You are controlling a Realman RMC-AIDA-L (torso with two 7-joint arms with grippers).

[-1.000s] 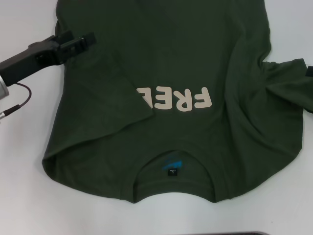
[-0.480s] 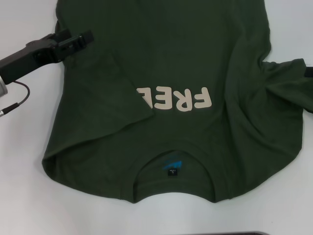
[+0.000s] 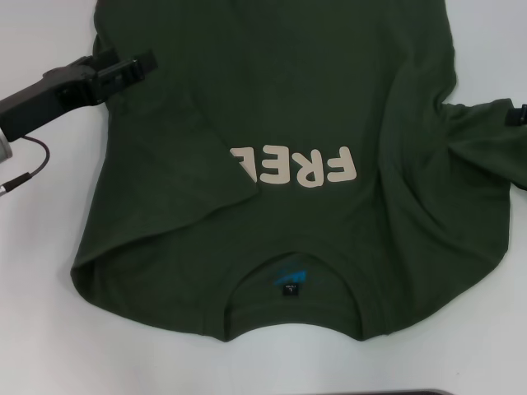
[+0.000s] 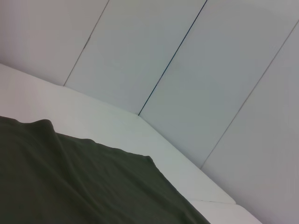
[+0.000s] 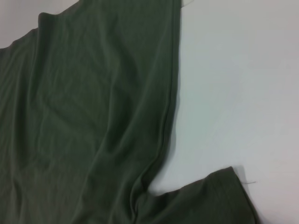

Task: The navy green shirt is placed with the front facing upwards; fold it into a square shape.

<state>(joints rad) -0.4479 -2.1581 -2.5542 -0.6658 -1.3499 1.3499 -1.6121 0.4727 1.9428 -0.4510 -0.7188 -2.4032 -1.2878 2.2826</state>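
Left side folded in; right sleeve is next in line

The navy green shirt (image 3: 329, 107) is spread front-up on the white table (image 3: 33, 329), collar at 6 o'clock and hem running off at 12. Its left sleeve and side panel are already laid inward over the chest, hiding the last of the cream "FREE!" lettering (image 3: 300, 167). The left gripper (image 3: 132, 67) is held at 10 o'clock over that folded edge; it is open. The right gripper (image 3: 519, 115) is barely seen at 3 o'clock by the outspread right sleeve (image 3: 486, 144), its state unreadable. A matching inward fold of that sleeve is judged to be called for next. Bare table is left at 9 and 7 o'clock; at 3 o'clock the cloth reaches the frame's edge.
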